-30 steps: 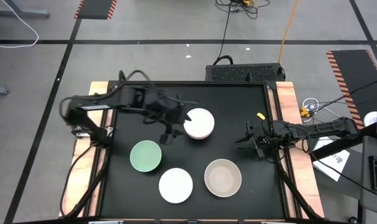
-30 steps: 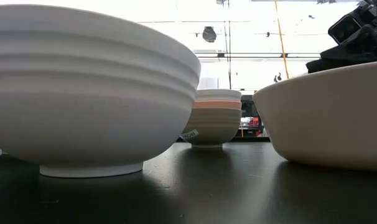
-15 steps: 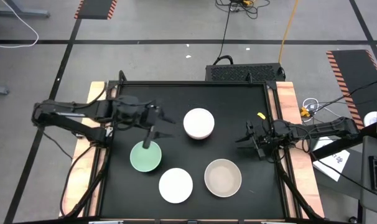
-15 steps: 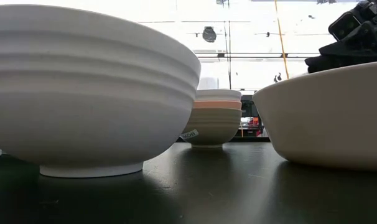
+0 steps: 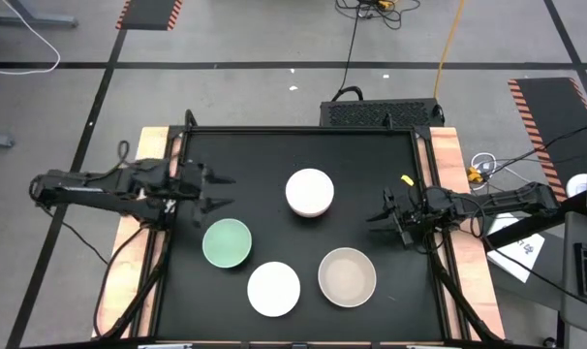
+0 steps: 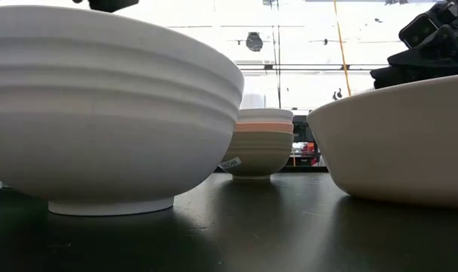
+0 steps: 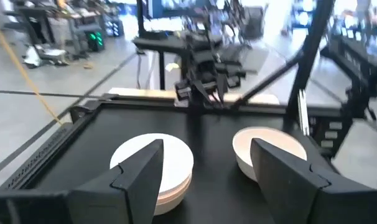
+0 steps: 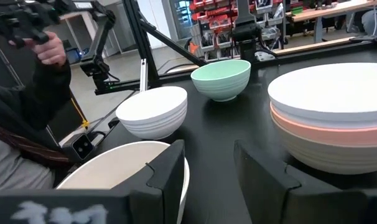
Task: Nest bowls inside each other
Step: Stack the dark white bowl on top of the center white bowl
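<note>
A stack of three bowls (image 5: 310,192), white on top of orange-coral and olive-grey, stands at the table's middle; it also shows in the right wrist view (image 8: 331,118) and the low view (image 6: 263,143). A mint green bowl (image 5: 226,242), a white bowl (image 5: 274,288) and a beige bowl (image 5: 347,275) stand apart on their bases nearer the front edge. My left gripper (image 5: 219,191) is open and empty above the table's left side, left of the stack (image 7: 154,171). My right gripper (image 5: 374,215) is open and empty at the table's right side.
A person in a dark sleeve (image 8: 33,93) stands beyond the table's near left in the right wrist view. Wooden rails (image 5: 447,174) run along the table's left and right edges. A black box (image 5: 381,112) sits behind the far edge.
My left gripper has drawn back from beside the stack toward the table's left edge, passing over the mint green bowl with its fingers pointing down, and has come level again. The stack and the other bowls have stayed where they were.
</note>
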You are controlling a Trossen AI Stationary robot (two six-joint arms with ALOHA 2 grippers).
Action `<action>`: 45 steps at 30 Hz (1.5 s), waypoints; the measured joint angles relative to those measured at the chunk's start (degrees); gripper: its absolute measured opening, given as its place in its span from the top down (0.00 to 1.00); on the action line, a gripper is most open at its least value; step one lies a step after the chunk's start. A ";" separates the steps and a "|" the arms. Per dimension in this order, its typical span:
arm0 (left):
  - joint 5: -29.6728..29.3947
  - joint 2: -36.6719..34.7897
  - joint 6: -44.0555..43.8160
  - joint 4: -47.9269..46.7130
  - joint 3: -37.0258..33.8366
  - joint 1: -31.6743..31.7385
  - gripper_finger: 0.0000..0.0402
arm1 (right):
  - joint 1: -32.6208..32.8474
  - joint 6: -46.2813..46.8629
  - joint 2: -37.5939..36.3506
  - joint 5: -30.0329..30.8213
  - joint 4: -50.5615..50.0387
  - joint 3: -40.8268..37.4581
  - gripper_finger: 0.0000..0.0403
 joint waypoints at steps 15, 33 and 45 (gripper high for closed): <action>-1.86 -14.95 -3.45 2.67 -10.16 -0.55 0.40 | 0.00 0.88 0.02 0.00 0.41 0.00 0.67; -1.85 -16.53 -0.72 20.00 -22.00 -0.61 0.40 | 0.00 0.74 0.02 0.00 0.16 0.00 0.67; 0.13 -16.47 -0.76 26.41 -28.65 -0.64 0.40 | 0.00 0.63 0.02 -0.02 -0.06 0.00 0.67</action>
